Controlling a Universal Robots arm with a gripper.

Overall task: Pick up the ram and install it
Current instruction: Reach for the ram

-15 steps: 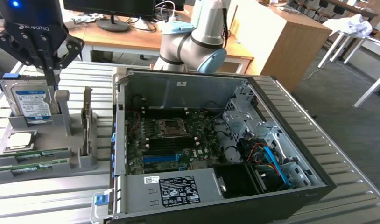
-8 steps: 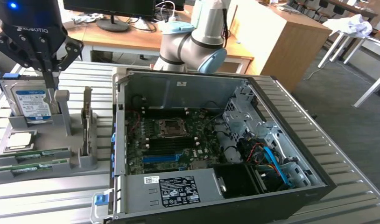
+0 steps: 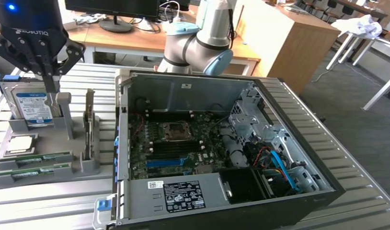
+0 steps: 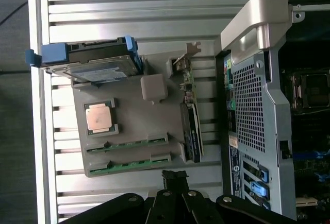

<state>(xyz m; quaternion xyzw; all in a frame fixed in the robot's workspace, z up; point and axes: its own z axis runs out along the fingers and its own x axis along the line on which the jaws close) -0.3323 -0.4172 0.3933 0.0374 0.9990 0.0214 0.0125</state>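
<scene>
At the exterior view's left, a black two-fingered gripper [image 3: 52, 90] [image 4: 174, 175] is held above a grey plastic parts holder [image 3: 80, 167] [image 4: 129, 116], which is set on a slatted metal table [image 3: 54, 201]. The claw is drawn fully together, and nothing is gripped between its fingers. In the exterior view its tips are seen in front of a silver hard drive with a blue-white label [image 3: 32, 103] [image 4: 98, 69], which is stood upright at the back of the holder. In the wrist view the tips are seen just off the holder's edge, on the side where the ram lies.

A square silver processor chip [image 3: 19, 143] [image 4: 100, 117] is seated in a pocket in front of the drive. Nearer the front edge, two long, thin green ram sticks [image 3: 41, 157] [image 4: 129, 142] are lodged side by side in parallel slots, untouched by the gripper. At the holder's right side a flat expansion card [image 3: 89, 129] [image 4: 191, 126] is stood on edge.

Further right, an open black and silver computer case [image 3: 182, 91] [image 4: 258, 105] is laid on the table just beside the holder. Inside it a green motherboard [image 3: 176, 146] is exposed, and a grey power supply with a white label [image 3: 182, 194] is fitted along the front. Behind the case, the arm's pale grey and blue joint [image 3: 198, 43] is seen.
</scene>
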